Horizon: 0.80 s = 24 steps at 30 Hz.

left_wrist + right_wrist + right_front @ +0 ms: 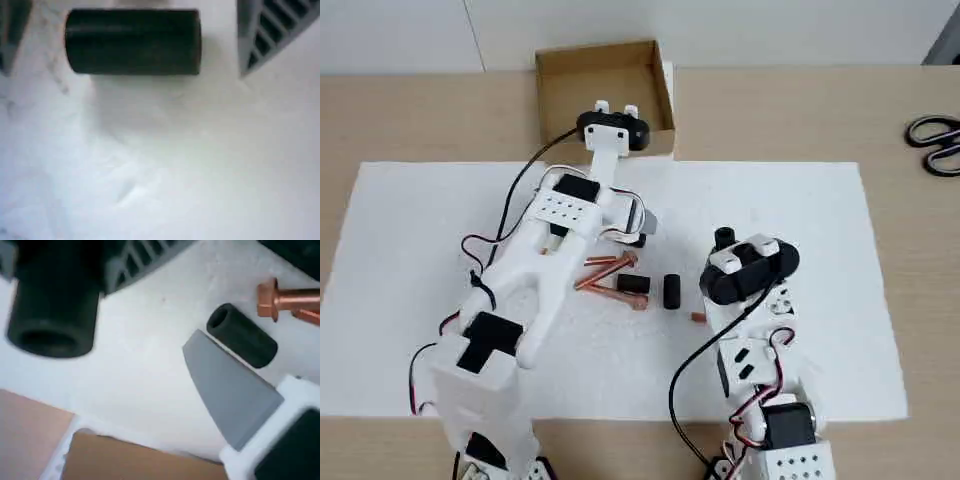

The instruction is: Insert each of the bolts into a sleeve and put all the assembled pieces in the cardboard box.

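My left gripper [638,232] is low over the white sheet and open. A black sleeve [133,42] lies crosswise between its fingers, with a gap on each side. My right gripper [725,246] is shut on another black sleeve [50,305], held off the sheet with its bore showing. The right wrist view also shows a grey finger [230,390] of the left gripper beside its sleeve [242,335] and a copper bolt head [267,299]. Several copper bolts [607,274] and two loose sleeves [633,284] [672,290] lie between the arms. The cardboard box [605,62] stands open at the back.
A white sheet [800,200] covers the middle of the wooden table [410,110]. Scissors [935,140] lie at the far right edge. A short copper piece [698,317] shows beside the right arm. The left arm's wrist camera hangs over the box's front edge.
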{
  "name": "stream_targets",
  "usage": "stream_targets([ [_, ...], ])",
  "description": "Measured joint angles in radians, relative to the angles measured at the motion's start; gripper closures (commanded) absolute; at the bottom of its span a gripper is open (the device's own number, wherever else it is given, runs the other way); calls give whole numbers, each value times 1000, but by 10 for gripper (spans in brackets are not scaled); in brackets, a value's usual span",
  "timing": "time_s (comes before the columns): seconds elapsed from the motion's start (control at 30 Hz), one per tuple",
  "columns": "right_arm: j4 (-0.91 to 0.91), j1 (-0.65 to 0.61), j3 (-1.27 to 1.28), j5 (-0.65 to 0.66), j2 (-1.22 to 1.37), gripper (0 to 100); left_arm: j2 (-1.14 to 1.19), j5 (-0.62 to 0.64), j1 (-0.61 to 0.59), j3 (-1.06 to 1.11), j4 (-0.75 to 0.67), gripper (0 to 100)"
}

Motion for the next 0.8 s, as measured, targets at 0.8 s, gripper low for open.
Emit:
stream_targets([
  [0.8,0,0,0,0,0,994,20,-239,-230,-327,416,720],
])
